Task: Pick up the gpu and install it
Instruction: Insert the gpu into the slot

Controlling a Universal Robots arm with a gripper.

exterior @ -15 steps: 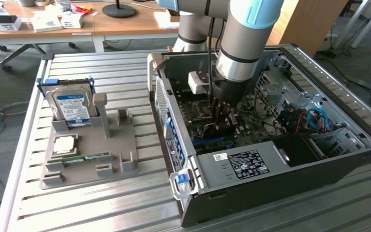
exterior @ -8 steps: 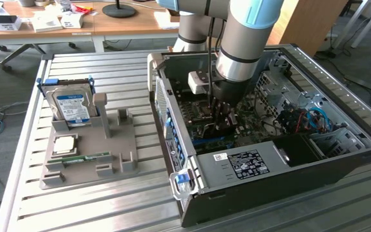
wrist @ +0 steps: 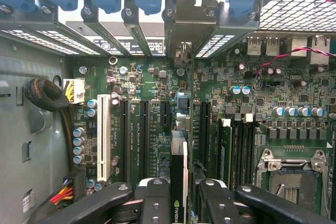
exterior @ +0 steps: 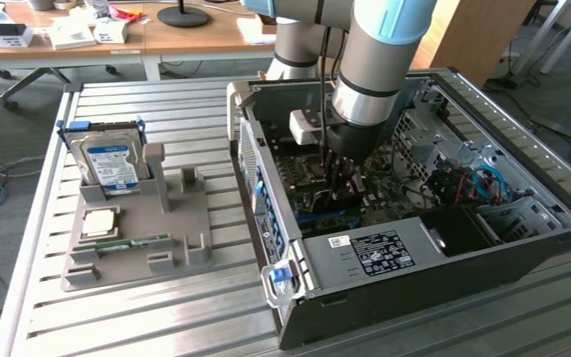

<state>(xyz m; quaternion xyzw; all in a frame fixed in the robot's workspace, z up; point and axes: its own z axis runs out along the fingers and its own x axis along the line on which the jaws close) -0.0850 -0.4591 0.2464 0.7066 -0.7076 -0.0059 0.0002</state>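
Two black fingers (wrist: 157,203) pinch one gpu (wrist: 178,174), which stands on its edge over the green board (wrist: 142,82) inside one open computer case (exterior: 424,245). One hard drive (exterior: 109,165) and one memory stick (exterior: 137,242) sit in one gray holder (exterior: 181,223) by the desk's (exterior: 166,320) edge on the exterior view's left.

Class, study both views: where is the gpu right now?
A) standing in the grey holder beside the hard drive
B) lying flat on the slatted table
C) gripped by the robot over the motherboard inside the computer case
C: the gripper clamps the gpu edge-on over the motherboard slots.
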